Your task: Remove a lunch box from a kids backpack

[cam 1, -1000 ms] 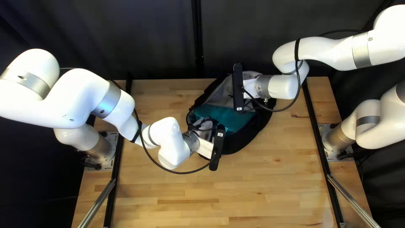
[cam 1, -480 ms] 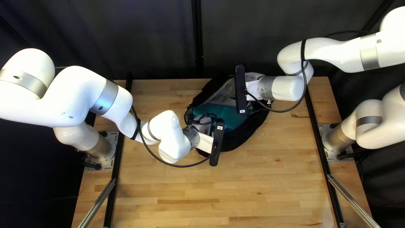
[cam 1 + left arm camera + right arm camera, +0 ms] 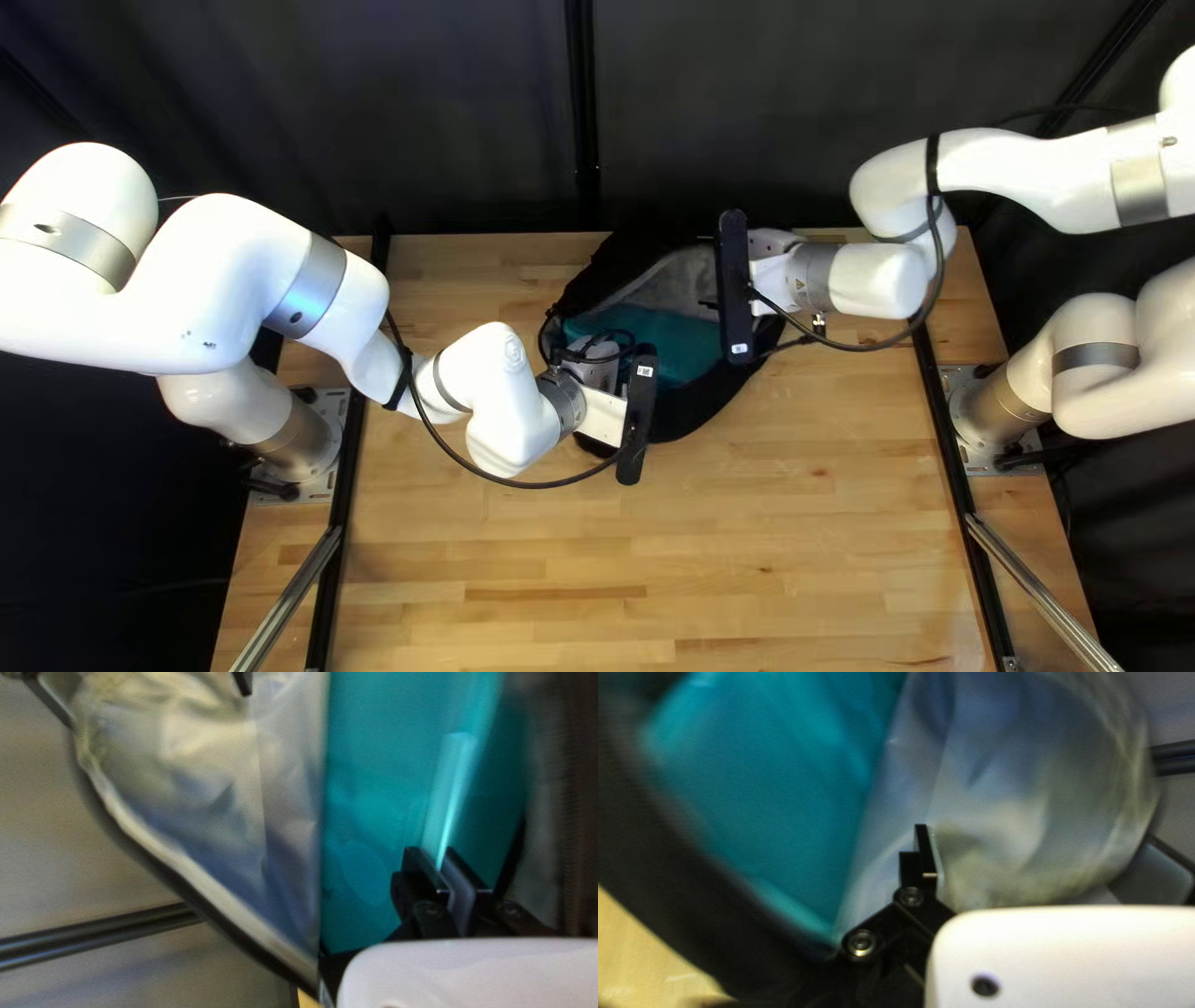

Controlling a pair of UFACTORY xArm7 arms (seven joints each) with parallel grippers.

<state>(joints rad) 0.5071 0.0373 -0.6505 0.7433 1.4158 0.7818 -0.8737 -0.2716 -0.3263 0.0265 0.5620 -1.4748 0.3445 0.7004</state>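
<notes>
- Left gripper (image 3: 600, 364): closed on a narrow pale-teal strip (image 3: 450, 796), which runs ahead from between its two fingertips toward 12 o'clock. In the top left view it reaches in at the backpack's 8 o'clock.
- Right gripper (image 3: 774, 274): open, the fingers wide apart, with nothing gripped; it stands over the backpack's rim at 2 o'clock.
- Teal surface (image 3: 374, 796): inside the backpack, beneath the left gripper and at the right gripper's 10 o'clock. Whether it belongs to the lunch box or to the bag cannot be told, so the lunch box's position is uncertain.
- Grey lining (image 3: 1008, 796): creased, beside the teal surface, at the right gripper's 12 o'clock and the left gripper's 10 o'clock.
- Backpack (image 3: 679, 417): black, gaping, on the wooden table (image 3: 747, 548).
- Dark curtain (image 3: 374, 125): behind the table, at the backpack's 12 o'clock.
</notes>
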